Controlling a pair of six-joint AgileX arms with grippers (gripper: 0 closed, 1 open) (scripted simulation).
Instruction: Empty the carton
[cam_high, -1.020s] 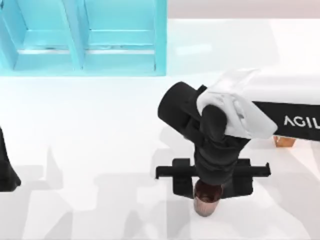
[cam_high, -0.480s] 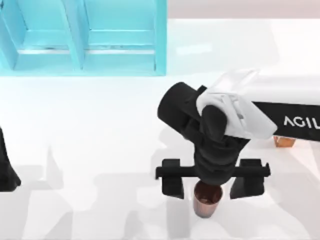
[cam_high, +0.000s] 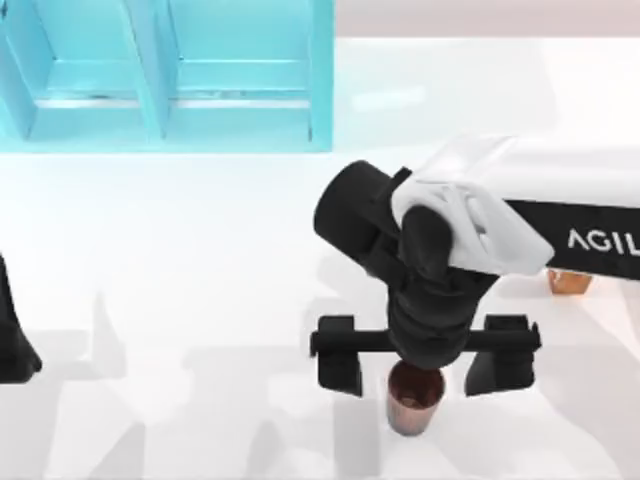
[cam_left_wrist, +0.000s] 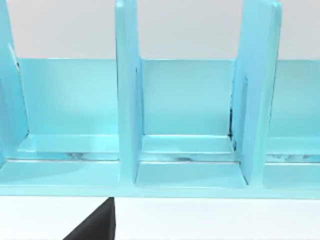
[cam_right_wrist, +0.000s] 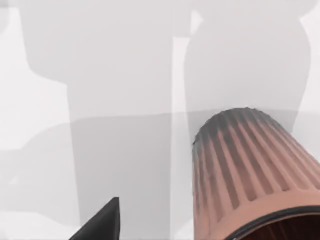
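Our right gripper (cam_high: 419, 352) is hovering with its black fingers (cam_high: 338, 368) spread wide, gripping nothing, astride the ribbed reddish-brown cup (cam_high: 414, 397) near the table's front. The small orange-brown carton (cam_high: 570, 282) is sitting to the right and slightly farther back, tucked under our white right forearm, so we are judging the right arm much nearer than the left arm (cam_high: 14, 335), parked at the left edge. Its long axis is hidden from above. The right wrist view is showing the cup's ribs (cam_right_wrist: 255, 165); the left, the turquoise shelf unit (cam_left_wrist: 127, 100).

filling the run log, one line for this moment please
right pincer: open over ribbed reddish-brown cup | small orange-brown carton: beside right arm | left arm: parked at left edge
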